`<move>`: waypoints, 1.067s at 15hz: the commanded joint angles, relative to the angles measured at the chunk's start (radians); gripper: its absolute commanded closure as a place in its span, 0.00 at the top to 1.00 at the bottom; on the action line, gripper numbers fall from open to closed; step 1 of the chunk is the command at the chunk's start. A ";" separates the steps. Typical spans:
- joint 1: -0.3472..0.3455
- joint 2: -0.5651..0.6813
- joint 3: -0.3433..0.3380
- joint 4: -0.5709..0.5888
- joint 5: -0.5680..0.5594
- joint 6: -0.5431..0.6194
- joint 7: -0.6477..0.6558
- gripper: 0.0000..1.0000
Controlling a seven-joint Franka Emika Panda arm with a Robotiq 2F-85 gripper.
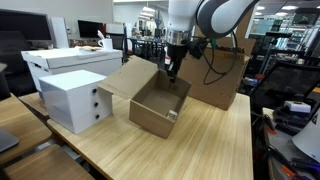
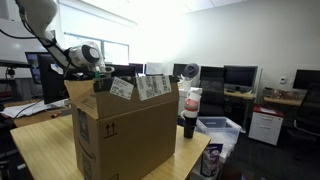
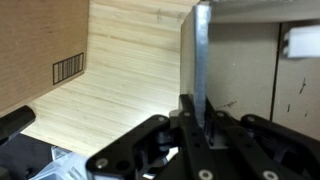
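An open brown cardboard box (image 1: 155,110) stands on the wooden table (image 1: 210,140). One flap (image 1: 125,78) is folded out to the side. My gripper (image 1: 172,70) hangs over the box's far edge. In the wrist view the gripper (image 3: 198,122) is shut on a thin upright cardboard flap (image 3: 200,55) that runs up between the fingers. In an exterior view the gripper (image 2: 96,72) sits at the top rim of the box, behind a large cardboard box (image 2: 125,130) in the foreground.
A white drawer box (image 1: 75,102) stands next to the open box, with a white lidded box (image 1: 68,60) behind it. A tall cardboard box (image 1: 218,80) stands behind the arm. A dark bottle (image 2: 189,110) and monitors are on nearby desks.
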 commanded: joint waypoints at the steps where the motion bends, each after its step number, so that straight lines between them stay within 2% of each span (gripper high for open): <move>1: -0.029 0.000 0.017 -0.021 0.096 -0.012 -0.067 0.06; 2: -0.033 0.017 0.017 -0.013 0.121 -0.030 -0.083 0.07; 3: -0.041 0.030 0.018 -0.011 0.166 -0.035 -0.109 0.36; 4: -0.064 0.059 0.031 0.001 0.283 -0.062 -0.203 0.39; 8: -0.089 0.099 0.035 0.018 0.411 -0.145 -0.306 0.61; 14: -0.100 0.132 0.028 0.054 0.454 -0.249 -0.334 0.95; 16: -0.101 0.142 0.028 0.060 0.458 -0.268 -0.333 1.00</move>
